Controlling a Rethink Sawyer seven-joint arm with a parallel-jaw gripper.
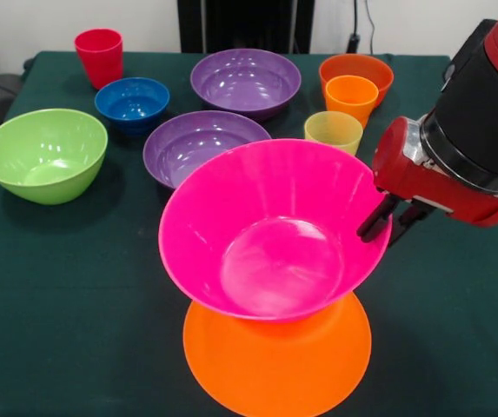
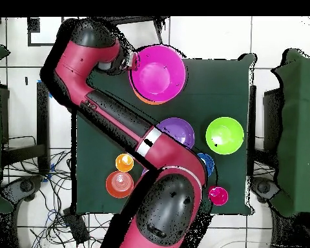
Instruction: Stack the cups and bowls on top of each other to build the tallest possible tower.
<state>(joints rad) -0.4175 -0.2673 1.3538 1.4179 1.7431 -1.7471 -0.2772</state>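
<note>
We've got the gripper (image 1: pixel 388 228) pinching the right rim of the big pink bowl (image 1: pixel 270 230), one finger inside and one outside, with the bowl tilted over the orange bowl (image 1: pixel 276 360) at the table's near edge. The other bowls and cups sit loose further back.

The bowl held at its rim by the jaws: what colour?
Bright pink bowl, held over the orange bowl; the front view shows it best.
</note>
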